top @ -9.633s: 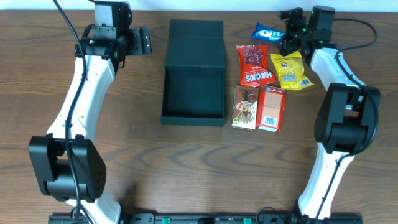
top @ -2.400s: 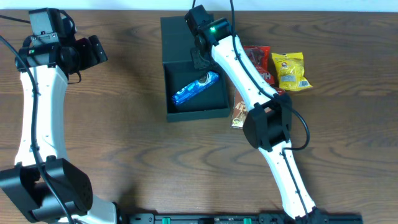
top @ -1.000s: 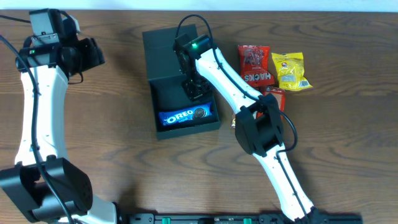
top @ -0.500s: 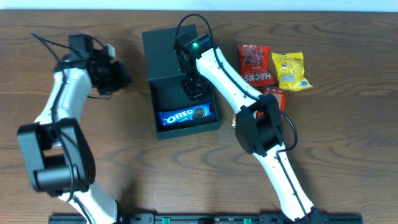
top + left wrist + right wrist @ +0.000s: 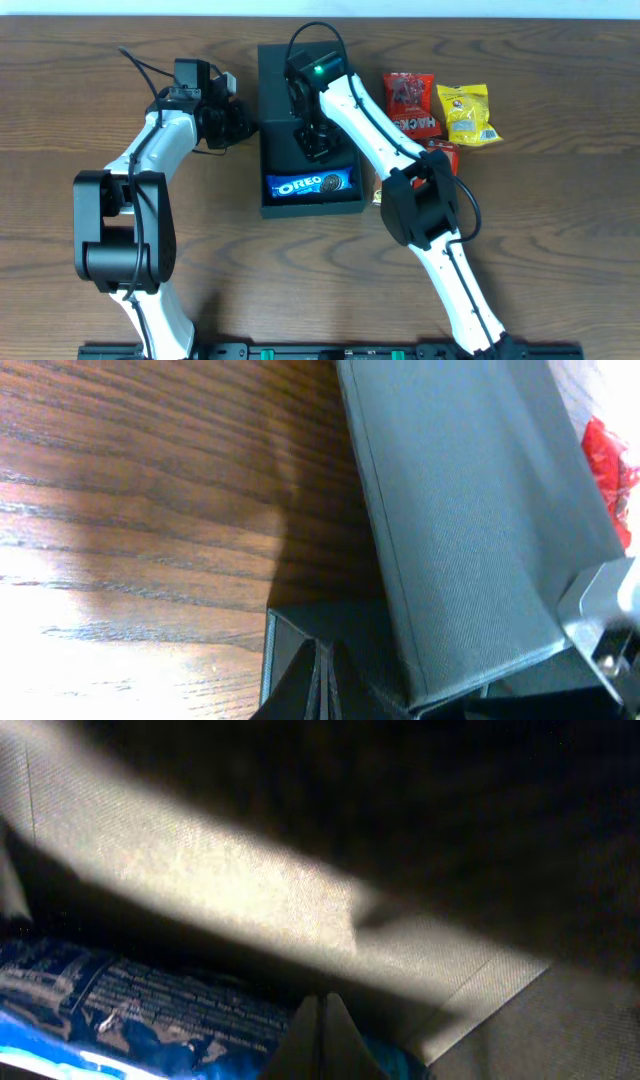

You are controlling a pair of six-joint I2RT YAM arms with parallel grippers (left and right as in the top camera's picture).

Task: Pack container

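Jaws pressed together, the left gripper (image 5: 232, 125) sits at the upper left of the overhead frame, just beside the left wall of the container (image 5: 312, 208). Whether it touches that wall cannot be told. Its wrist view shows the closed fingertips (image 5: 322, 678) low in the frame, with the grey cardboard slanting across the right. The dark box stands open at upper centre on the wooden table (image 5: 520, 250), its flap lid (image 5: 278, 70) folded back toward the top edge. The right gripper (image 5: 316, 145) reaches down inside it, jaws likewise shut and empty, above a blue Oreo packet (image 5: 310, 185) lying flat along the box's near wall. To the right of the box lie a red snack packet (image 5: 408, 100) and a yellow packet (image 5: 466, 112), with a small red carton (image 5: 443, 152) just below them, partly hidden by the arm.
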